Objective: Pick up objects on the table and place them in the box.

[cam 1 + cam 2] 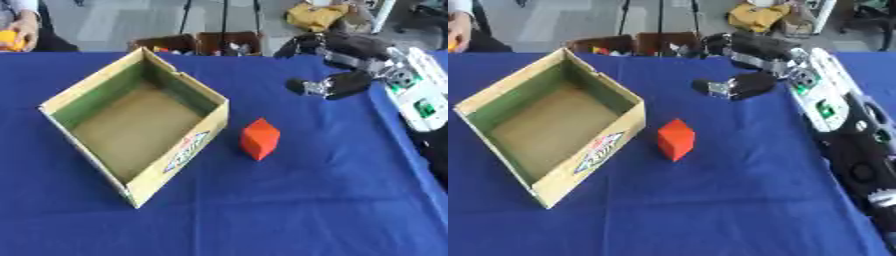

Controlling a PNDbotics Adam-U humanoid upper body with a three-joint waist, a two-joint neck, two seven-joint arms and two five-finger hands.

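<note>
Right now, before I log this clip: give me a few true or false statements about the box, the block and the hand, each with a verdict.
1. The cardboard box is empty. True.
2. The red block lies inside the box. False: it stands on the blue tablecloth, beside the box.
3. The right hand holds the red block. False: it holds nothing and is apart from the block.
4. The left hand shows in neither view. True.

Grey floor [114,22] beyond blue-clothed table [289,210] — brown open crates [636,44] at far edge, yellow bundle [315,16], dark stand legs [223,15].
</note>
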